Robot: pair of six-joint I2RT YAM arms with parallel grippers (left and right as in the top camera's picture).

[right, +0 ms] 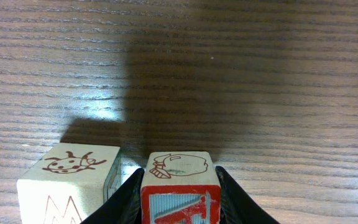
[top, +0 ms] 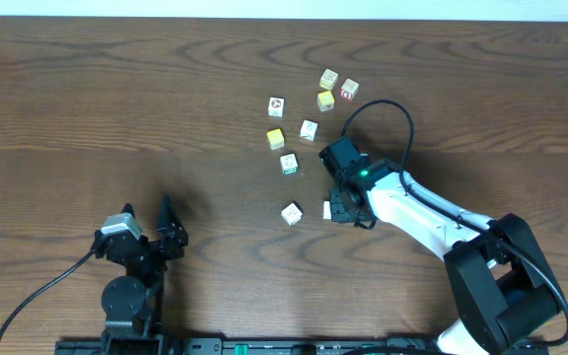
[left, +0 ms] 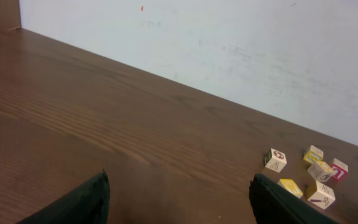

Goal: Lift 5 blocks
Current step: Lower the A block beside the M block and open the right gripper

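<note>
The right wrist view showed what the overhead hid: the right gripper (right: 179,173) pinching an apple-topped, red-fronted block (right: 180,190), with a bug-marked block (right: 67,183) just beside it on the counter (right: 241,74). Overhead, the other blocks (top: 309,129) lay scattered beyond that block, and the left gripper (top: 171,235) stood spread, well apart from it

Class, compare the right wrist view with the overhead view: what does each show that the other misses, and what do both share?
Only the right wrist view: an apple drawing on top of the red-faced block between the jaws, and a spotted bug drawing on the neighbouring block. Only the overhead view: the open left gripper and the cluster of other cubes, two of them yellow. Both: the wooden table and the neighbouring block.
</note>
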